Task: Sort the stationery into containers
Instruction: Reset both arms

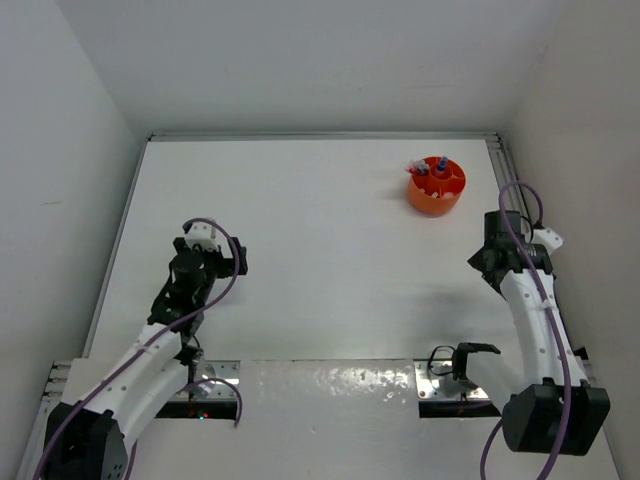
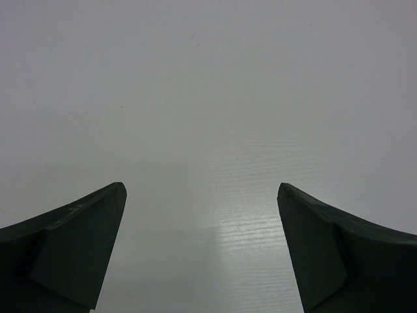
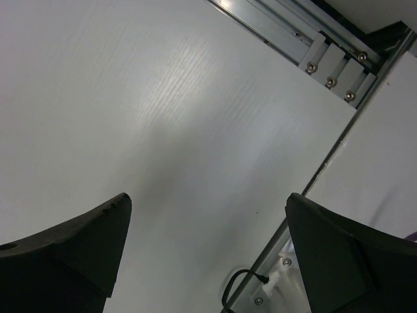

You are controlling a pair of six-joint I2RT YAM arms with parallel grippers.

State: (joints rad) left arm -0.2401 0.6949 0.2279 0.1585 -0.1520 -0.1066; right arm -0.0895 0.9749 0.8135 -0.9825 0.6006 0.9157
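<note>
Orange tub (image 1: 436,187): on the table (image 1: 320,270). Stationery (image 1: 431,168) stands in its compartments, showing red, white and blue bits too small to tell apart.
Right gripper (image 3: 208,195): jaws spread, empty, near side of tub.
Left gripper (image 2: 201,189): jaws spread, empty, well left of tub.

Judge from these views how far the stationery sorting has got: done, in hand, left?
Done, it seems: the stationery sits in the orange tub, and no loose item shows on the table. In hand: nothing; the left gripper and right gripper are open and empty. Left: nothing visible.
</note>
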